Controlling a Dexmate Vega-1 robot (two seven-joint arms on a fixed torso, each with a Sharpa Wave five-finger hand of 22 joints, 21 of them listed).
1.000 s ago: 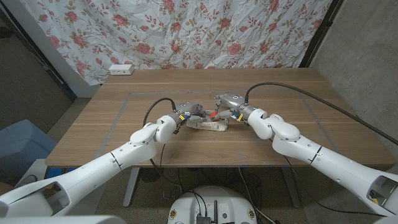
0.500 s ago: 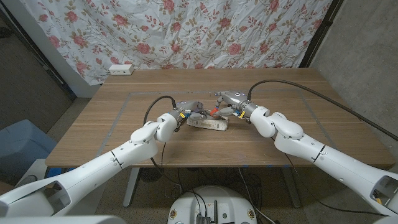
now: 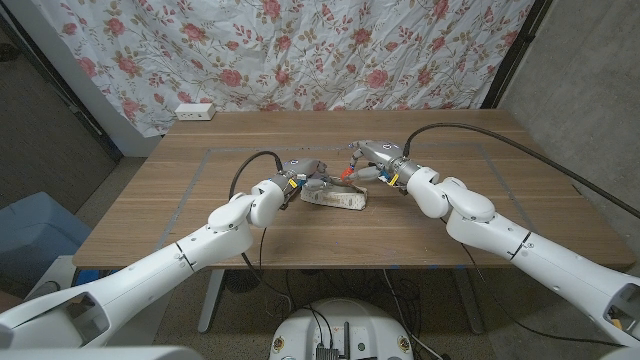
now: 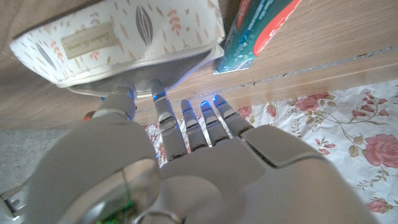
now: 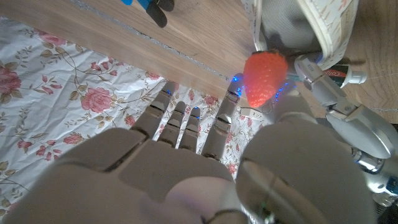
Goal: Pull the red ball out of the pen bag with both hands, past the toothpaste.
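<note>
The white patterned pen bag (image 3: 335,199) lies mid-table between my hands. My left hand (image 3: 303,180) pinches the bag's zipper rim (image 4: 124,37), seen up close in the left wrist view. My right hand (image 3: 372,160) pinches the red ball (image 3: 346,177) between thumb and a finger. The right wrist view shows the ball (image 5: 264,78), dimpled like a strawberry, just outside the bag's open mouth (image 5: 311,25), with my left hand beside it. A teal toothpaste tube (image 4: 258,28) lies against the bag's far side.
A white power strip (image 3: 195,112) sits at the table's back left corner. A floral curtain (image 3: 330,50) hangs behind the table. A small blue and black object (image 5: 149,5) lies on the wood beyond the bag. Black cables arc up from both wrists.
My right hand has drawn back and up a little from the bag, bringing the red ball with it. My left hand has stayed on the bag's rim.
</note>
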